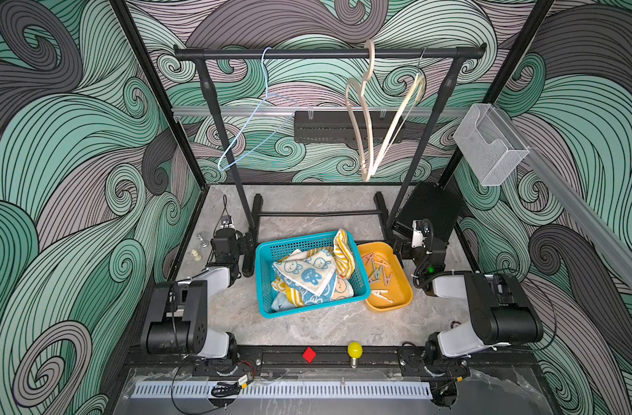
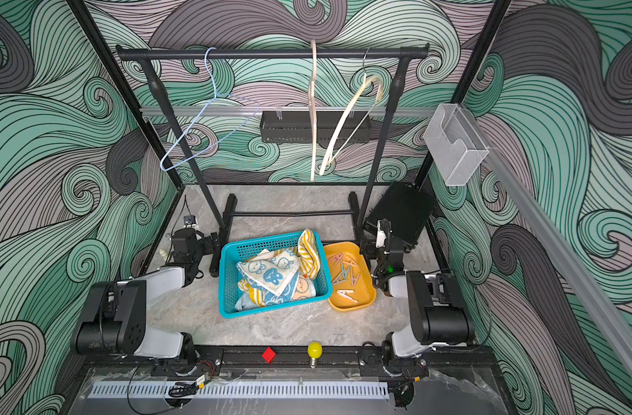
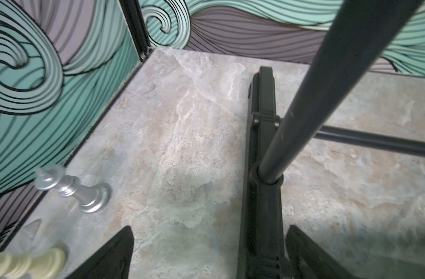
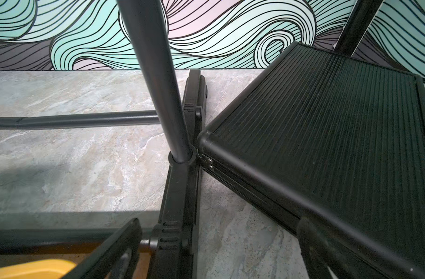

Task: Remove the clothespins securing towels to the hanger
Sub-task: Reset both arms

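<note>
The towels [image 1: 307, 276] [image 2: 271, 276] lie crumpled in a teal basket [image 1: 264, 287] on the table. In both top views several clothespins [image 1: 379, 273] [image 2: 346, 273] lie loose in a yellow tray [image 1: 397, 305] beside it. A blue wire hanger [image 1: 257, 125] and two beige hangers [image 1: 357, 118] hang bare on the black rack [image 1: 325, 54]. My left gripper [image 1: 235, 248] [image 3: 209, 228] is open above the rack's left foot [image 3: 262, 145], holding nothing. My right gripper [image 1: 406, 248] [image 4: 218, 222] is open and empty over the right foot [image 4: 180, 193], beside the tray's far corner.
A black case [image 1: 429, 212] [image 4: 327, 120] leans at the back right, close to my right gripper. A silver chess piece [image 3: 71, 188] and a cream one [image 3: 25, 265] stand by the left wall. A red block [image 1: 309, 354] and yellow bulb [image 1: 354, 350] sit on the front rail.
</note>
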